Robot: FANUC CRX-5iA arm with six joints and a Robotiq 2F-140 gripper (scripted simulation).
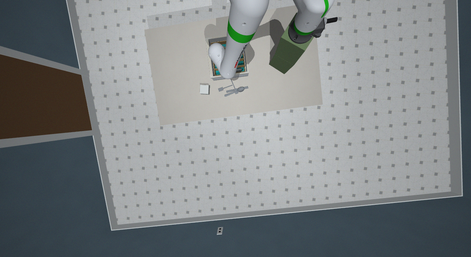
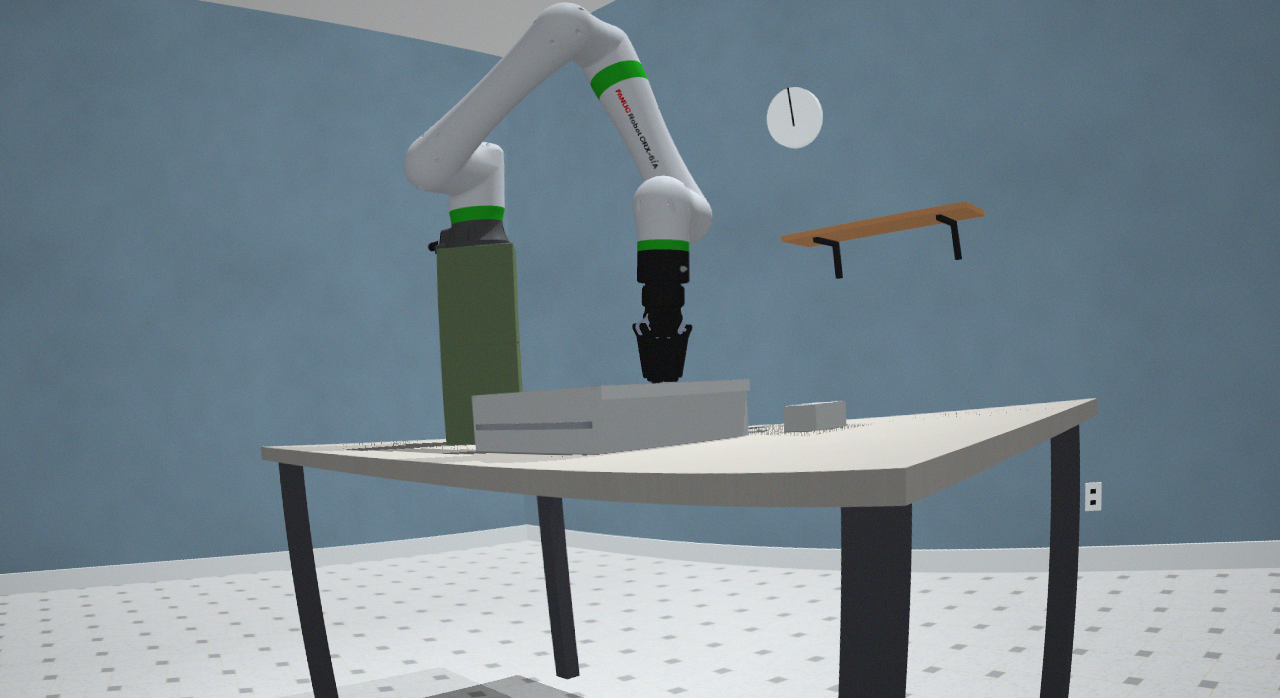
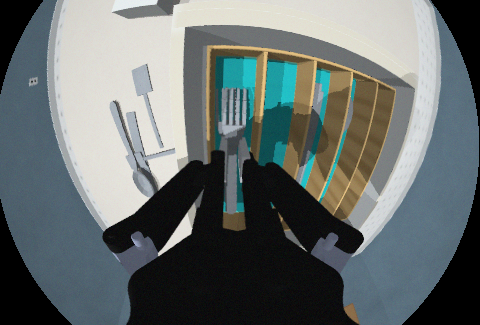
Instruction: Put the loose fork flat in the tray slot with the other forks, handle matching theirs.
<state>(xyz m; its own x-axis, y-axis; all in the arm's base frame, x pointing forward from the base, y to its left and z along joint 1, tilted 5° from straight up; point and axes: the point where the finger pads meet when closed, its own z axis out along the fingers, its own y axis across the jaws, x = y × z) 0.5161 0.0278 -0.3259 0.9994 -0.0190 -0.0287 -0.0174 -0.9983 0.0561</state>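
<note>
Up on the white arm [image 2: 572,58], red "FANUC" and dark "Robot CRX-5iA" letters can be read. Lower down, the grey fork [image 3: 232,135] is pinched between the black fingers of the gripper [image 3: 230,188]. Its handle is squeezed by them, and its prongs are pointed away from the gripper. The fork is held in the tray [image 3: 198,92], over the slot at the tray's edge, the one with a blue floor. Thin, flat prongs can be seen at its wide end. From the side, the gripper is seen dipped down to the tray's top.
</note>
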